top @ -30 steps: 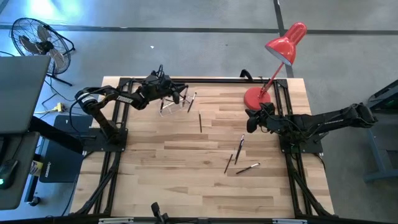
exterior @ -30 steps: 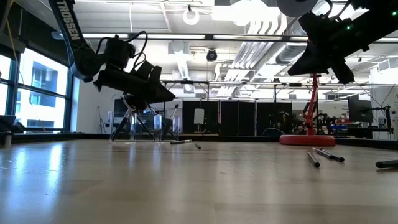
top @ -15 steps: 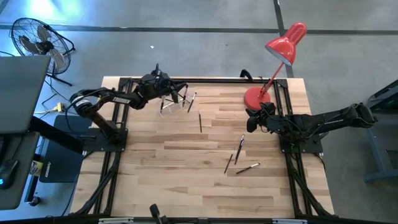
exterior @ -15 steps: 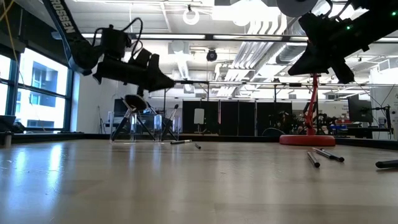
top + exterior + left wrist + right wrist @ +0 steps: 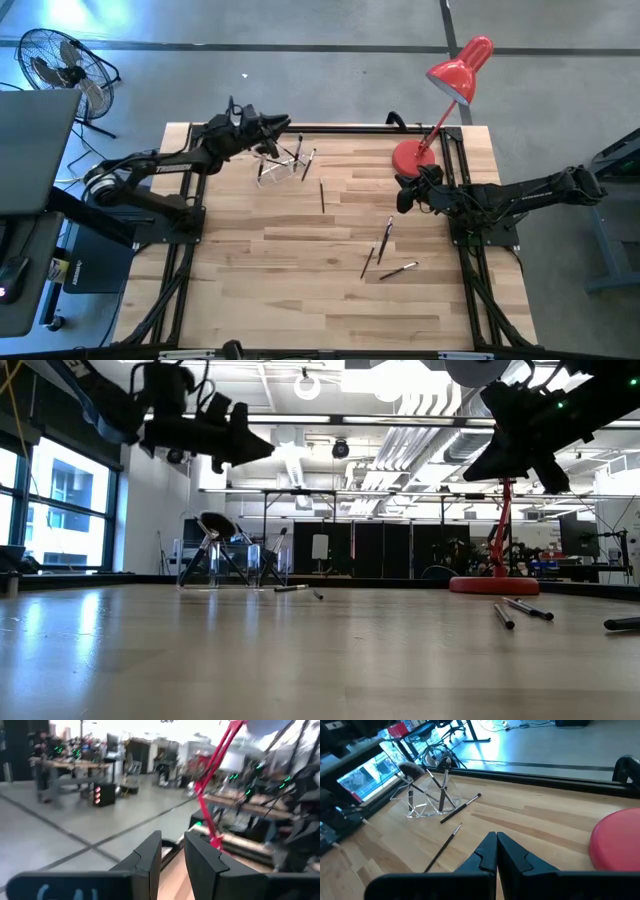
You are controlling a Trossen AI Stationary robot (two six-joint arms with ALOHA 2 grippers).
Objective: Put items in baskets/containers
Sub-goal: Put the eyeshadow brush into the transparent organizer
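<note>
The left tool (image 5: 283,123) is raised above the far edge of the surface (image 5: 300,290), over the clear holder (image 5: 278,165). Its jaws stand slightly apart with nothing between them. The clear holder stands near the far-left corner with several makeup brushes (image 5: 442,784) leaning inside it, including 1 with a fluffy head (image 5: 409,768). 1 brush (image 5: 309,164) rests against the holder's side, and another brush (image 5: 322,196) lies just beside it toward the centre. 3 more brushes (image 5: 384,238) lie right of centre on the surface. The right tool (image 5: 402,194) hangs above the surface near the red lamp base (image 5: 409,155), jaws fully clenched, empty.
</note>
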